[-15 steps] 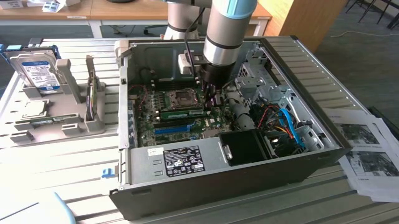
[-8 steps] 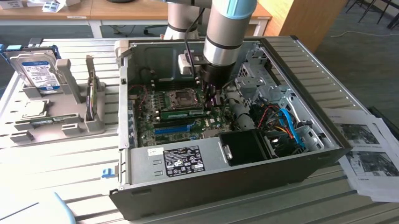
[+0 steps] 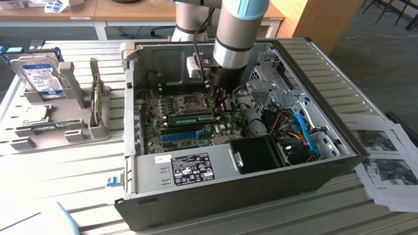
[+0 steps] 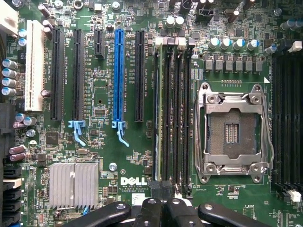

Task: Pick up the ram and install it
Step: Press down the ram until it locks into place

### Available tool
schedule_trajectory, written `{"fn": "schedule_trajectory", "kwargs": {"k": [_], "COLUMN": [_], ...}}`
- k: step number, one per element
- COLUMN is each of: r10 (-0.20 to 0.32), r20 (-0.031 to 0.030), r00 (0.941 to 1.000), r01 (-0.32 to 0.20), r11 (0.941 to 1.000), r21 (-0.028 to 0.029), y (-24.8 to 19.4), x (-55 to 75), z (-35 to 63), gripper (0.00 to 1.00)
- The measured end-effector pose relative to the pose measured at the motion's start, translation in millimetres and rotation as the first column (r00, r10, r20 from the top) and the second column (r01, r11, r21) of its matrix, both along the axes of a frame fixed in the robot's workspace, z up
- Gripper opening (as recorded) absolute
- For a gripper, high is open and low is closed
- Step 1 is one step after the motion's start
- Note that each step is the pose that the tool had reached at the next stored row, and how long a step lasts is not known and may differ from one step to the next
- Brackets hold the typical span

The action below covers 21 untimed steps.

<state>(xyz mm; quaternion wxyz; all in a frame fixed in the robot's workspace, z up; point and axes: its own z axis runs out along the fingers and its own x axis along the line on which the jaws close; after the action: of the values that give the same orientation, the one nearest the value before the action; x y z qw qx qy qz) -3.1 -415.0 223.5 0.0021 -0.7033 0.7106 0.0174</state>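
Note:
The ram [image 3: 193, 119] is a narrow green stick standing in a memory slot on the motherboard, inside the open computer case [image 3: 326, 98]. From the wrist view I see it edge-on as a thin pale line [image 4: 156, 113] in the slot beside the empty black slots [image 4: 177, 113]. My gripper [image 3: 220, 105] reaches down into the case at the end of the stick on the exterior view's right. Its black fingertips [image 4: 154, 188] are shut together over that end of the slot, gripper [image 4: 161, 189]. I cannot tell whether they touch the stick.
The CPU socket [image 4: 232, 127] lies beside the memory slots, the long blue slot [image 4: 118, 75] on their other side. A black shroud [image 3: 258, 154] and cables [image 3: 300, 132] crowd the case. Outside it, a grey holder [image 3: 72, 132] carries a hard drive [image 3: 40, 73]. Papers [image 3: 385, 156] lie at the exterior view's right.

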Motion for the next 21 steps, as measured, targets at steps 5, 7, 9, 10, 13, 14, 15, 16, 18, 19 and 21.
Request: {"fn": "schedule_trajectory", "kwargs": {"k": [5,7,9,10,13,14,15,16,18,19,21], "r10": [0.000,0.000,0.000,0.000,0.000,0.000,0.000,0.000,0.000,0.000,0.000], "r20": [0.0001,0.0000,0.0000,-0.0001,-0.0001,-0.0001,-0.0002,-0.0001,-0.0002,-0.0001,-0.0001], "r00": [1.0000,1.0000,1.0000,1.0000,1.0000,1.0000,1.0000,1.0000,1.0000,1.0000,1.0000], "r01": [0.000,0.000,0.000,0.000,0.000,0.000,0.000,0.000,0.000,0.000,0.000], "r11": [1.0000,1.0000,1.0000,1.0000,1.0000,1.0000,1.0000,1.0000,1.0000,1.0000,1.0000], "r21": [-0.0004,-0.0004,-0.0004,-0.0004,-0.0004,-0.0005,-0.0005,-0.0005,-0.0004,-0.0004,-0.0004], "y": [0.0,0.0,0.0,0.0,0.0,0.0,0.0,0.0,0.0,0.0,0.0], "x": [0.1,0.1,0.1,0.1,0.1,0.1,0.1,0.1,0.1,0.1,0.1], "z": [3.0,4.4,5.7,6.4,8.7,9.5,10.4,11.1,12.1,12.1,12.1], "gripper": [0.09,0.09,0.09,0.09,0.09,0.09,0.09,0.09,0.09,0.09,0.09]}}
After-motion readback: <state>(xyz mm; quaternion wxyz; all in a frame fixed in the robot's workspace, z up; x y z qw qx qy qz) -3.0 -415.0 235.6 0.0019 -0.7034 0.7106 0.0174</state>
